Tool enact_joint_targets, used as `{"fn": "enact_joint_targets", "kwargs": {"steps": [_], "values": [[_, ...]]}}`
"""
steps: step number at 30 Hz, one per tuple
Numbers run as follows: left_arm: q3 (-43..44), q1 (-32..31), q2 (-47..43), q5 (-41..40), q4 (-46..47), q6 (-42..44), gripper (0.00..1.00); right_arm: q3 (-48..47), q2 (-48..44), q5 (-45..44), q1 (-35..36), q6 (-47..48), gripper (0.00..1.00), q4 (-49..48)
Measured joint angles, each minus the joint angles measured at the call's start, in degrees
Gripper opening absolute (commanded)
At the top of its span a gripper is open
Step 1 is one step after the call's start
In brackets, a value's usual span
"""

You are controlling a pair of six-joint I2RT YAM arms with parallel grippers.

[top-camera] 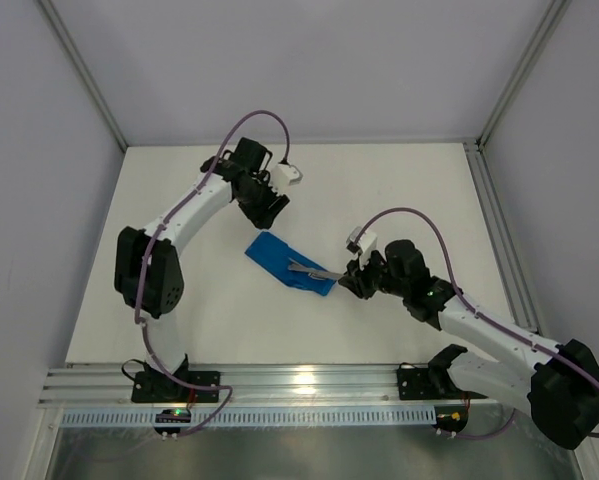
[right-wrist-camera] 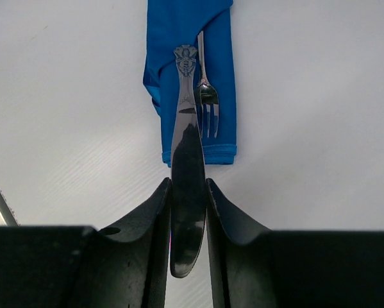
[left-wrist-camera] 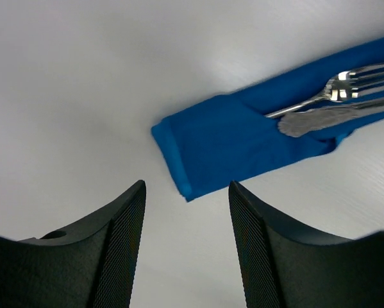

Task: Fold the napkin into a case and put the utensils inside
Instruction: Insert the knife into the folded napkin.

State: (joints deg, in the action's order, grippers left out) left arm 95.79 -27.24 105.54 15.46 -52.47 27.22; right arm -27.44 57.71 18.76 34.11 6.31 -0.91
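The napkin (top-camera: 274,253) lies near the middle of the table (top-camera: 179,300), folded into a narrow case (left-wrist-camera: 230,141) whose length runs from about 10 o'clock to 4 o'clock in my overhead view. I count one napkin, one fork (right-wrist-camera: 208,96) and one knife (right-wrist-camera: 186,128), with two grippers working them. The fork lies on the cloth with its tines toward 4 o'clock, and its handle seems to slip under the fold, so I judge it is in place. The knife is the step in hand. My right gripper (right-wrist-camera: 188,186), at 4 o'clock from the case, is clamped on the blade, and the ornate handle end rests on the blue cloth just beside the fork, apparently at the mouth of the pocket, not in it. My left gripper (left-wrist-camera: 186,186) hovers at 11 o'clock, just off the closed end of the case, with its jaws apart and nothing between them. For the next move I reckon I must push the knife straight along its own length toward 10 o'clock, low and level, so the handle slides under the fold alongside the fork. The risk, as I see it, is the smooth cloth bunching or sliding, so the left gripper may need to pin the far end.
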Motion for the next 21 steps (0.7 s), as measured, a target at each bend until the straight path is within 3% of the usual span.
{"fn": "enact_joint_targets", "kwargs": {"steps": [5, 9, 15, 21], "values": [[0.07, 4.90, 9.44, -4.87, 3.30, -3.32, 0.57, -0.09, 0.35, -3.80, 2.34, -3.37, 0.04, -0.26], [-1.16, 5.35, 15.41, -6.08, 4.00, -4.70, 0.54, -0.13, 0.87, -7.19, 4.39, -7.04, 0.04, 0.04], [-2.40, 5.16, 15.85, -6.27, 4.81, -5.25, 0.32, 0.44, -2.93, -9.81, 5.01, -10.49, 0.04, 1.95], [-3.08, 5.16, 15.78, -6.19, 5.75, -5.38, 0.34, 1.11, -4.57, -10.54, 5.38, -12.63, 0.04, 3.15]]}}
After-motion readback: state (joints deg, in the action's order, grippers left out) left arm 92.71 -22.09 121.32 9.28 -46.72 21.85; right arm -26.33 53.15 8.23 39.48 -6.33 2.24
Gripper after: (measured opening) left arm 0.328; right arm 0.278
